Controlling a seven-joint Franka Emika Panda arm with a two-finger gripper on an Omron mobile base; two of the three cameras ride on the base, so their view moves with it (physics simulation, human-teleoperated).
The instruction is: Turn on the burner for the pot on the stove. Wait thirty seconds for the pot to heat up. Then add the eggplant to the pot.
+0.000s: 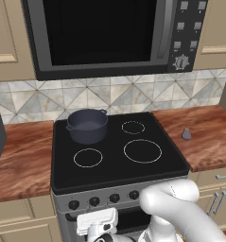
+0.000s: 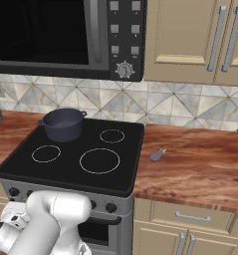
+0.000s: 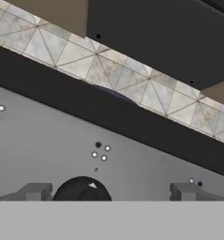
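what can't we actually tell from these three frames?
- Knob between the tool fingertips, hand view: lower half cut off at the bottom; its setting is unreadable.
- Whether the tool touches that knob: cannot tell.
- Pot contents: inside too dark in both base views.
- Eggplant on the counter: too small for detail.
- Stove front knobs, left base view: partly hidden by the arm.

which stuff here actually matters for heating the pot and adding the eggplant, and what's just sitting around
Belongs to the job:
- pot, on the back left ring
- stove, with its row of knobs
- eggplant, on the counter right of the stove
- gripper, fingers open at a knob

Just around:
- microwave
- cabinet drawers
- tiled backsplash
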